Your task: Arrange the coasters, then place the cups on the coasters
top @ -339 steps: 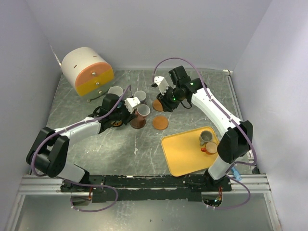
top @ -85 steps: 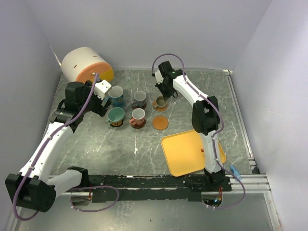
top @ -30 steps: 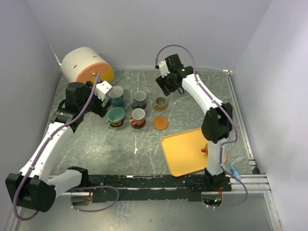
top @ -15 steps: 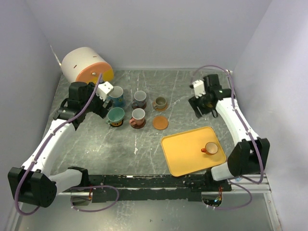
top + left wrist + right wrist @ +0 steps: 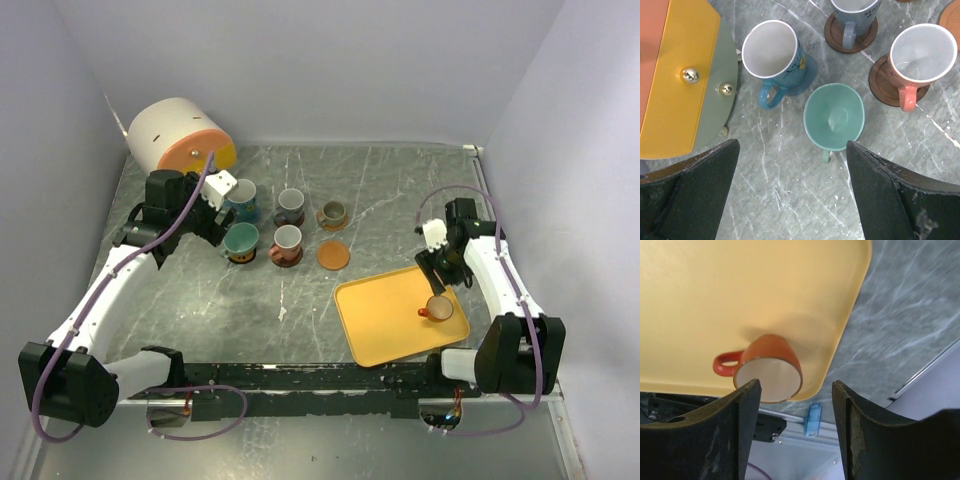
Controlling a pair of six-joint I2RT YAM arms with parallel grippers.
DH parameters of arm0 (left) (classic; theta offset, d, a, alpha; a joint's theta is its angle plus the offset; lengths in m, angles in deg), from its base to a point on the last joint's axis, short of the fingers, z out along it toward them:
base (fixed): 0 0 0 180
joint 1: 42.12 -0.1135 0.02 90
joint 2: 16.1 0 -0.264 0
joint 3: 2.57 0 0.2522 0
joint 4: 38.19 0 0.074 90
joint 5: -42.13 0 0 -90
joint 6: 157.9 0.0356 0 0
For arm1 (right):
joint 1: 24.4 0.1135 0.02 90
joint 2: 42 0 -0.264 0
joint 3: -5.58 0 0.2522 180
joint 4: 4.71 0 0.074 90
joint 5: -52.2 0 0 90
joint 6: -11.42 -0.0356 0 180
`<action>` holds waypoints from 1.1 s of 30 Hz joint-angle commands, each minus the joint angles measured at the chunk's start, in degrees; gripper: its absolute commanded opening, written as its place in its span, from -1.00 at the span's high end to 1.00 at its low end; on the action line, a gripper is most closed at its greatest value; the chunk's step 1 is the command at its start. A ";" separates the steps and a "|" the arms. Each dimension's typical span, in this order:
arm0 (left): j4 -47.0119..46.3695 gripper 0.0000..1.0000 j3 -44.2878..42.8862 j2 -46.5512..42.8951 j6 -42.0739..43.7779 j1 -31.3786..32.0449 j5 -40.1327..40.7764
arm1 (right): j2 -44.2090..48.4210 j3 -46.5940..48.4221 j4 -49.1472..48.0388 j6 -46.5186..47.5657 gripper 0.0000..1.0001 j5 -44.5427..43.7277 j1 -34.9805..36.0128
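Five cups stand in two rows at the back left. The blue cup (image 5: 241,199) (image 5: 772,56), grey cup (image 5: 290,205) and olive-brown cup (image 5: 333,213) form the far row. The teal cup (image 5: 240,240) (image 5: 834,116) and reddish cup (image 5: 287,242) (image 5: 921,54) stand nearer, each on a coaster. One orange coaster (image 5: 332,256) lies bare. The orange cup (image 5: 438,307) (image 5: 771,368) stands on the yellow tray (image 5: 385,320). My right gripper (image 5: 434,272) (image 5: 796,390) hovers open just above it, the cup by its left finger. My left gripper (image 5: 212,212) (image 5: 792,150) hangs open above the blue and teal cups.
A big white-and-orange cylinder (image 5: 180,148) lies at the back left corner, close to my left arm. A small blue object (image 5: 488,357) (image 5: 812,420) sits by the rail near the tray's right corner. Walls close in the table on three sides.
My right arm has swung from the back row near the olive-brown cup over to the tray at the right, now above the orange cup. The left arm has risen and moved left, its gripper now open.
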State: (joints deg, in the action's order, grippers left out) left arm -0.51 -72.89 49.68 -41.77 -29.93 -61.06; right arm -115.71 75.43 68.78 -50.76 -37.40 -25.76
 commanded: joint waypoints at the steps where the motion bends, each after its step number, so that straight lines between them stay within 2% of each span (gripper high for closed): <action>1: 1.04 -0.98 -0.71 0.01 0.21 -0.50 -0.94 | 1.78 -3.47 2.36 2.07 -0.16 -1.24 -2.33; 9: 1.17 -0.99 -0.38 -0.08 0.63 -0.50 -1.08 | -0.56 -7.00 -1.53 1.01 0.03 -0.78 -3.55; 20: 0.96 -0.99 -0.17 -0.56 0.87 -0.51 -0.74 | -4.24 -7.01 -4.40 -0.47 0.51 1.40 -3.82; 28: 1.12 -0.99 -0.58 -0.30 0.94 -0.50 -1.11 | -5.58 -3.92 -3.91 0.32 0.97 6.12 -3.82; 33: 1.13 -0.99 -0.49 -0.39 1.01 -0.50 -0.85 | -6.01 -1.06 -2.91 1.27 1.00 9.48 -3.58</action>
State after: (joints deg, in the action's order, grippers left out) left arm -0.09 -72.89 49.68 -41.29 -29.93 -61.06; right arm -121.29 71.17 65.28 -50.48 -31.76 -29.17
